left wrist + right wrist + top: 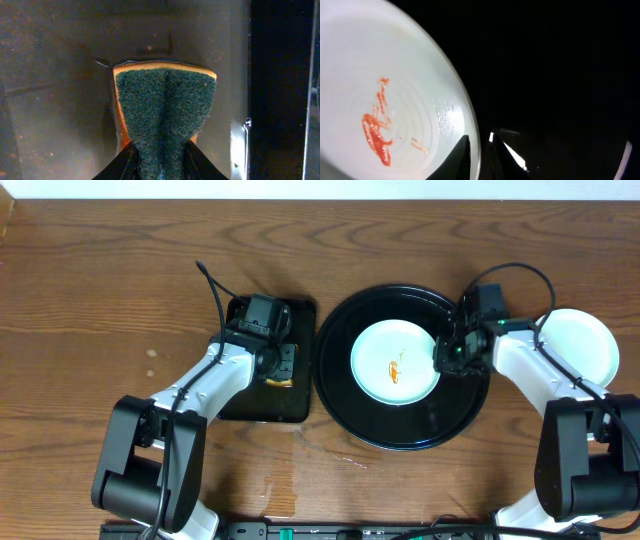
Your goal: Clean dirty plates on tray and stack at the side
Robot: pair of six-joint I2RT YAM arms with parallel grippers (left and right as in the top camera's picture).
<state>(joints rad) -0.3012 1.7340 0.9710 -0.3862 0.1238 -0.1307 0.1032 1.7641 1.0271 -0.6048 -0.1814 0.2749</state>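
Where we look down from above, a pale plate (395, 340) with an orange smear (396, 367) lies in the round black tray (400, 432), the right claw (447, 352) at its right edge. Another plate (585, 340) sits on the table further right. From the left wrist, the left claw (161, 155) is clamped on a sponge (165, 110). From the right wrist, narrow jaws straddle the plate's rim, and we cannot tell whether they grip.
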